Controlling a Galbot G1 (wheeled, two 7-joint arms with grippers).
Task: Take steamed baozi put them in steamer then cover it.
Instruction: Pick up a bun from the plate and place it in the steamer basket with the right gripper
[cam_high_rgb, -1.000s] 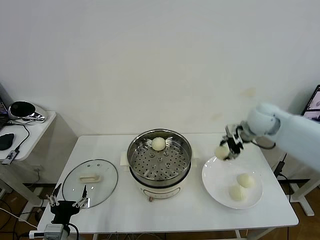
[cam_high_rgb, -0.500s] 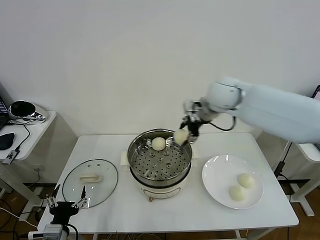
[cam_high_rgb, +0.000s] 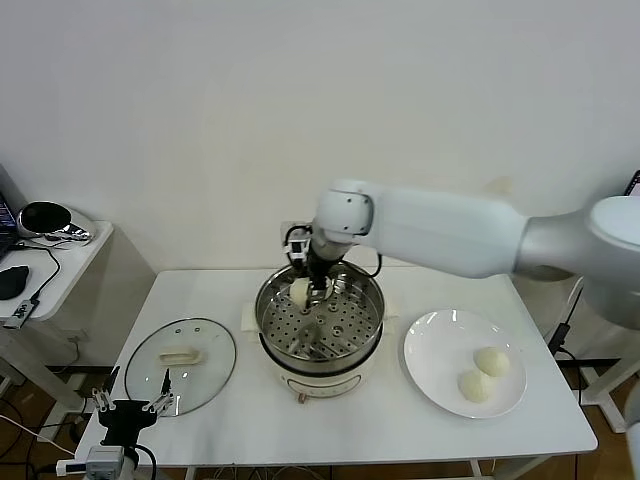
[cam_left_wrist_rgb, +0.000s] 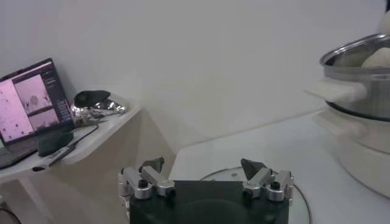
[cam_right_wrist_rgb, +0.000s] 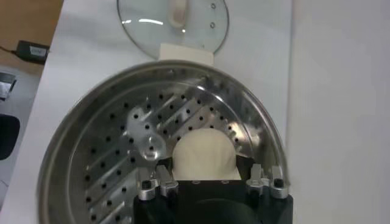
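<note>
The steel steamer (cam_high_rgb: 320, 362) stands mid-table on its white base, with one baozi on its perforated tray (cam_right_wrist_rgb: 109, 158). My right gripper (cam_high_rgb: 308, 284) reaches in over the tray's far left part and is shut on a cream baozi (cam_high_rgb: 299, 291). In the right wrist view the bun (cam_right_wrist_rgb: 204, 149) sits between the fingers (cam_right_wrist_rgb: 166, 176) of that gripper (cam_right_wrist_rgb: 205, 165), just above the tray. Two more baozi (cam_high_rgb: 488, 361) (cam_high_rgb: 473, 385) lie on the white plate (cam_high_rgb: 440, 345) at the right. The baozi placed earlier is hidden behind the arm. My left gripper (cam_high_rgb: 130, 404) (cam_left_wrist_rgb: 202, 165) is open and idle at the front left.
The glass lid (cam_high_rgb: 180, 365) lies flat on the table left of the steamer, just beyond the left gripper, and shows in the right wrist view (cam_right_wrist_rgb: 173, 21). A side table (cam_high_rgb: 45, 250) with a laptop (cam_left_wrist_rgb: 36, 103) stands at the far left.
My right arm has carried the baozi from the plate leftwards over the steamer's right rim, then down to the tray's far left part. The left arm has not moved.
</note>
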